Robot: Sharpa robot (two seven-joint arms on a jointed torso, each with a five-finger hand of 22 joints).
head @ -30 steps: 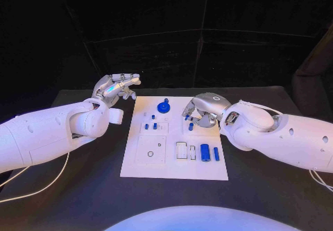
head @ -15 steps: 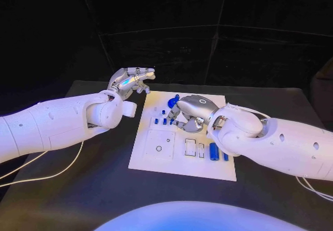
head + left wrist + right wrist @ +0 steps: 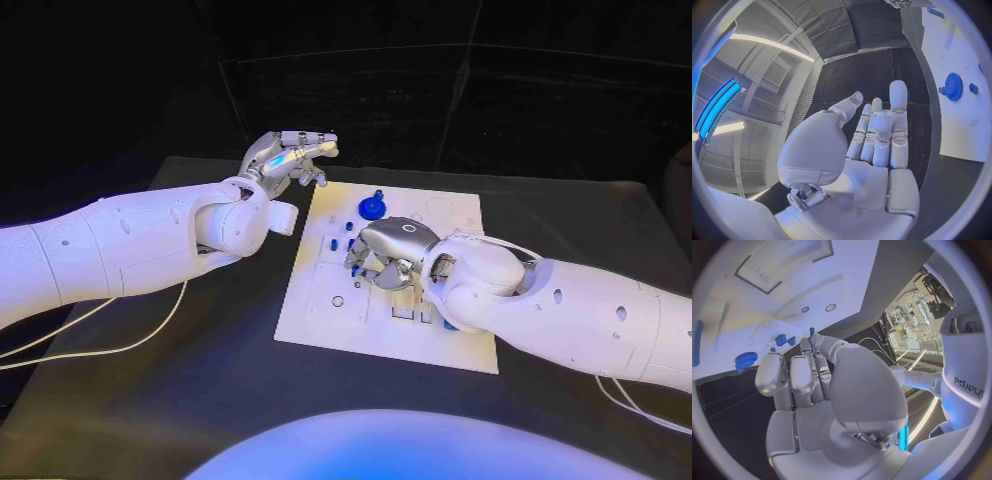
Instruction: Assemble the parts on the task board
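Note:
The white task board (image 3: pixel 325 318) lies in the middle of the black table. A blue gear (image 3: pixel 372 207) stands near its far edge, and small blue pegs (image 3: pixel 335 243) stand left of centre. My right hand (image 3: pixel 387 250) hovers over the board's middle with its fingers curled. In the right wrist view a small blue peg (image 3: pixel 811 331) sticks out between its fingertips, with the gear (image 3: pixel 746 360) beyond. My left hand (image 3: pixel 293 153) is raised beyond the board's far left corner. In the left wrist view its fingers (image 3: pixel 879 132) are stretched out and hold nothing.
A blue cylinder (image 3: pixel 446 322) lies on the board's right side, mostly hidden under my right forearm (image 3: pixel 577 315). Recessed slots (image 3: pixel 408 312) sit near the board's front. Bare black table (image 3: pixel 173 400) surrounds the board on the left and front.
The camera has shifted. My right hand has moved leftward from the board's right side to above its middle. The left hand stays raised off the far left corner.

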